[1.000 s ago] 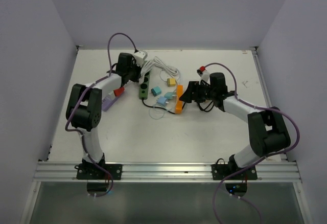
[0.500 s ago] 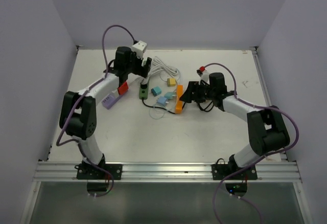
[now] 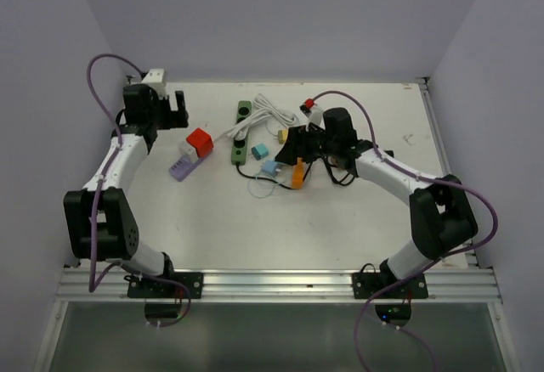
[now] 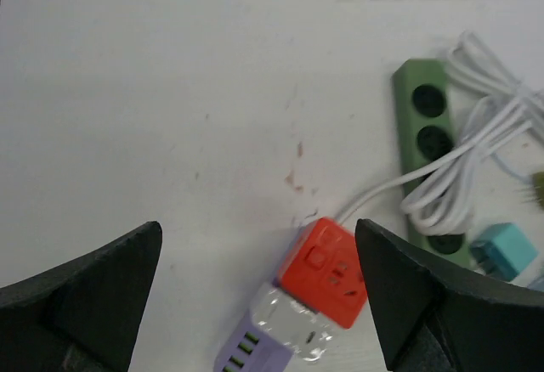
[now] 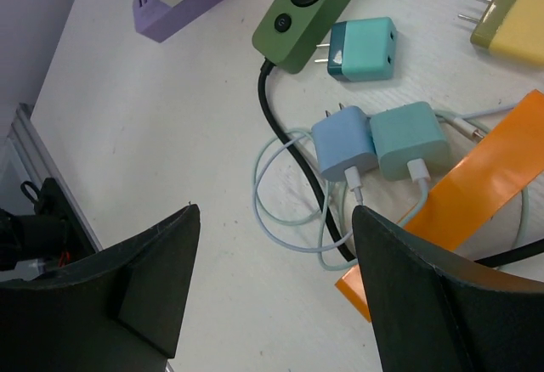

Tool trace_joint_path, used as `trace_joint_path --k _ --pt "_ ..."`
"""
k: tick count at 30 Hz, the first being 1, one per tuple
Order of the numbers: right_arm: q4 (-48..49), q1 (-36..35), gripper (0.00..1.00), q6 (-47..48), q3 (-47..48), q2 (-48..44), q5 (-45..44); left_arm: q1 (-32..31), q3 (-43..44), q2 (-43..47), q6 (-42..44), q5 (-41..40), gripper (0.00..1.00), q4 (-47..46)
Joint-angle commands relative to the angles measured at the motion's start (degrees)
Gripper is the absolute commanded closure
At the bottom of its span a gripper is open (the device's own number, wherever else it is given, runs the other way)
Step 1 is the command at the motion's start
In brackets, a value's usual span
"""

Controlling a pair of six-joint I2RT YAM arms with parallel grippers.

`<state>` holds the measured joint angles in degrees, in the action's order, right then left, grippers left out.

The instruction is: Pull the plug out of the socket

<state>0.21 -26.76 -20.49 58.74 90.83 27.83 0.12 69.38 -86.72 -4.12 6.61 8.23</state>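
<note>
Left wrist cam shows the long dark-green power strip with round holes (image 4: 418,76) lying flat on the white table (image 4: 170,92), and the 3 holes I can see look empty. A bunch of white cord (image 4: 476,147) lies over the 4th hole, so I can't tell if a plug sits under it. My guess is the pull is done or nearly done, but that needs a check. The left claw (image 4: 257,226) is wide open w/ nothing in it, up over the red cube charger (image 4: 327,274), apart from the green strip. The right claw (image 5: 274,212) is wide open too & holds nothing. It hangs over the small blue charger (image 5: 342,144) near the strip's cord end.
</note>
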Motion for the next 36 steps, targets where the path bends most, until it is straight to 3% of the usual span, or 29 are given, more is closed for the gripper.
trace_joint_path --k 1,4,7,13,17,25,36 --pt "-2.05 0.13 0.24 1.06 2.43 0.76 -0.24 4.36 -9.32 1.09 0.68 6.04 0.00 6.11" --pt "-3.28 0.13 0.23 2.65 2.52 0.40 -0.32 4.45 -17.15 6.45 2.97 5.17 0.00 -0.05" --pt "-4.07 0.05 0.23 4.23 2.17 0.31 -1.11 4.45 -18.06 7.61 6.12 3.41 0.00 0.29" --pt "-1.18 0.13 0.23 3.18 0.32 2.07 0.46 4.45 -20.60 7.62 10.62 9.64 0.00 -1.63" --pt "-0.91 0.31 0.23 3.26 -0.12 2.51 0.47 4.36 -20.26 5.51 12.29 14.38 0.00 -0.67" --pt "-0.82 0.92 0.23 3.27 -0.29 2.60 0.99 4.19 -19.82 1.29 15.19 16.15 0.00 -1.55" --pt "-0.82 1.10 0.22 3.44 -0.64 3.04 0.64 2.96 -15.60 -4.60 13.18 14.39 0.00 0.03"
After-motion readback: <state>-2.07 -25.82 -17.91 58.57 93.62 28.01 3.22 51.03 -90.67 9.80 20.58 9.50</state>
